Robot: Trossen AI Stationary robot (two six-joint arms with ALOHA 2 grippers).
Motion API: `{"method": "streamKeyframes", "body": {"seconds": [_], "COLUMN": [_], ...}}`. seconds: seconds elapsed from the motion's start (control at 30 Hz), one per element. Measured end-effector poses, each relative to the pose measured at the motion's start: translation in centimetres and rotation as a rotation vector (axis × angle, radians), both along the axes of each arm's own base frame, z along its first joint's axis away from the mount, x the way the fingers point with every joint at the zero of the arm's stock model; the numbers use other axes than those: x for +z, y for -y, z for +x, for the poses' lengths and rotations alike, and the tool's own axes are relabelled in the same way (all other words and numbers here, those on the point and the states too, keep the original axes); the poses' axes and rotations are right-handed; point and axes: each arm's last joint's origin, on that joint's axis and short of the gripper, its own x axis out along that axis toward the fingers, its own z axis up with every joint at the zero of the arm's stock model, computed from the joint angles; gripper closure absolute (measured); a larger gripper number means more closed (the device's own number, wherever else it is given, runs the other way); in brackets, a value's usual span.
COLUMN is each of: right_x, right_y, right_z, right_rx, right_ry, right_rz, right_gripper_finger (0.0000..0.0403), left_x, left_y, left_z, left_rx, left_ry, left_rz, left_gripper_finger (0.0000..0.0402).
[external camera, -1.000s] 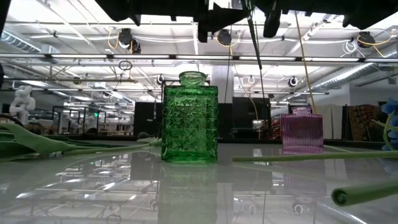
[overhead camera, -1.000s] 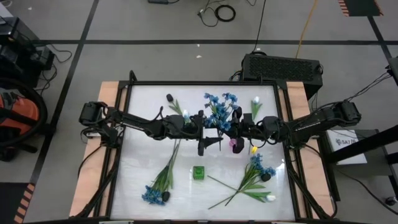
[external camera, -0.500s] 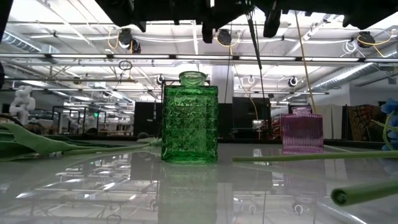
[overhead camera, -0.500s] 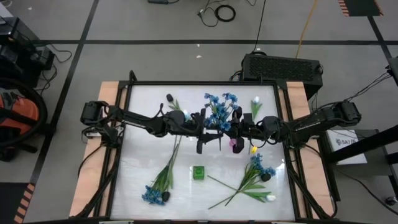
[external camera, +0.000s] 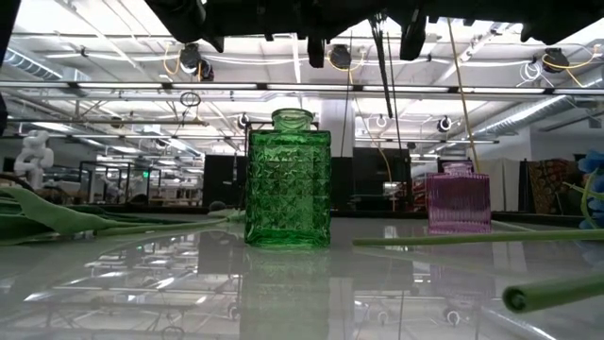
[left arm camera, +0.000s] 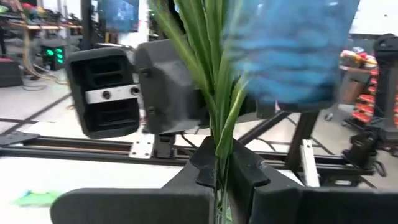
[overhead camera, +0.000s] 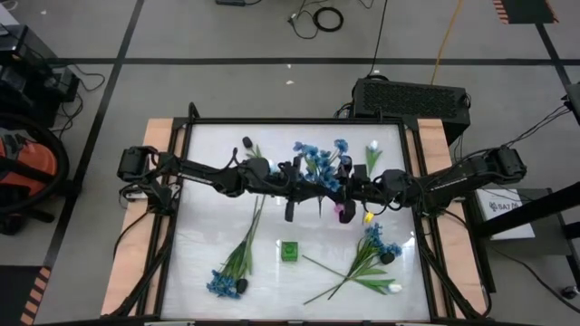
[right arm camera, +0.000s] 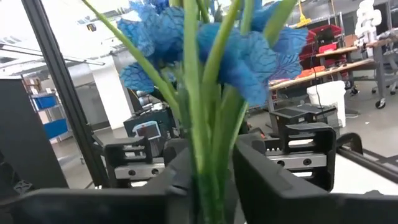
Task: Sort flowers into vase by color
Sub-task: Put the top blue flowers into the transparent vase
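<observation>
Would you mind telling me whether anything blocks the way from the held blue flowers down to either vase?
Nothing visible does. The left tool grips the blue flowers above the table as the right lets go; the green vase and pink vase stand open-mouthed below.

black box (overhead camera: 411, 96), orange vacuum (overhead camera: 24, 167), floor cables (overhead camera: 323, 17)

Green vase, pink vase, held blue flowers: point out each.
green vase (external camera: 288, 179), low view, middle of its faceted body.
pink vase (external camera: 459, 200), low view, middle of its ribbed body.
held blue flowers (overhead camera: 317, 159), high view, on the blossoms.
</observation>
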Motion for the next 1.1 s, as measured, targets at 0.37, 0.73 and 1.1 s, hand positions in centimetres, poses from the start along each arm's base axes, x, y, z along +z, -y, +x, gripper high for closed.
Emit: {"method": "streamKeyframes", "body": {"seconds": [0.37, 0.73, 1.1], "right_x": [0.8, 1.6, 0.8], "right_y": [0.2, 0.6, 0.9], "right_z": [-1.3, -4.4, -5.0], "right_rx": [-0.002, -0.003, -0.056], "right_ry": [-0.052, -0.187, -0.296], "right_rz": [0.012, -0.01, -0.023], "right_gripper_finger": [0.0182, 0.0143, 0.0156], "left_x": [0.5, 3.4, 5.0], "left_y": [-1.4, -3.9, -9.5], "left_z": [-0.4, -4.3, -7.8], "left_rx": [-0.058, -0.015, 0.175], "left_ry": [-0.01, 0.022, 0.072], "left_rz": [-0.028, -0.016, -0.052], "left_gripper_finger": [0.0386, 0.0386, 0.0386]}}
